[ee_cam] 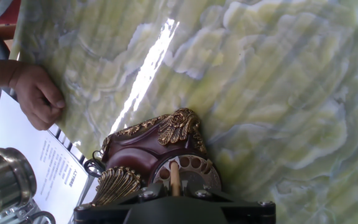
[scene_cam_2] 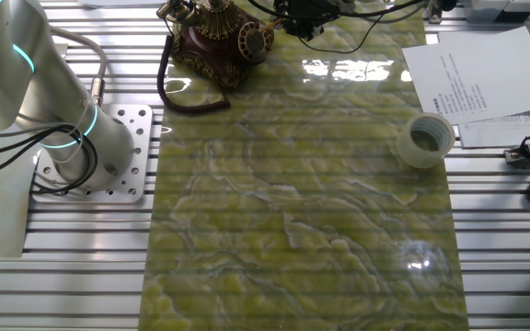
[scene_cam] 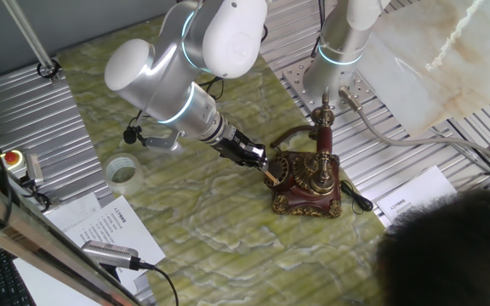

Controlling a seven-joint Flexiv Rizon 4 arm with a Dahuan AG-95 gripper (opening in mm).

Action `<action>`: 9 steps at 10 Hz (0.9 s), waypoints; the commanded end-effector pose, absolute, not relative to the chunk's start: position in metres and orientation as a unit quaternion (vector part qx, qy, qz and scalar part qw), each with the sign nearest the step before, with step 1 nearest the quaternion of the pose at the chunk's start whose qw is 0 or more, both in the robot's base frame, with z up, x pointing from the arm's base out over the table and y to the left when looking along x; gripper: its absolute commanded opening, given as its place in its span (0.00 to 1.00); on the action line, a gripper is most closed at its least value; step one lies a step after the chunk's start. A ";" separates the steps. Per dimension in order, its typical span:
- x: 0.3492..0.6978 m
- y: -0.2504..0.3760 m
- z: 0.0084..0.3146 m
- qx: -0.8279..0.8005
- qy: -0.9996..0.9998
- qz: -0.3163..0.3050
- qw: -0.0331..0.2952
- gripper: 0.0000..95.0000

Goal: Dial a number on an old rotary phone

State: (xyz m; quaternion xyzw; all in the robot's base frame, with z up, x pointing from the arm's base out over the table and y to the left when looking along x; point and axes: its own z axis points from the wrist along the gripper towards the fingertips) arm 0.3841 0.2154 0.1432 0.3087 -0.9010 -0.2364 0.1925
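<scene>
Glossy sheen on the old rotary phone point(ee_cam: 143, 155), its dark red-brown body looking like lacquered wood, with embossed, shiny brass-gold metal trim. The mat point(scene_cam_2: 302, 202) under it shows green marble-look veining, smooth and glossy, throwing back a bright streak of light. Ribbed, matt grey metal on the table point(scene_cam_2: 513, 239). The arm point(scene_cam: 185, 59) wears smooth white plastic shells, slightly glossy. Clear, shiny plastic on the tape roll point(scene_cam_2: 425, 140). Matt white printed paper sheets point(scene_cam_2: 472, 78).
</scene>
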 end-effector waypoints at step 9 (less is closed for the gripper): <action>0.387 0.215 0.140 0.302 -0.904 -0.233 0.195 0.00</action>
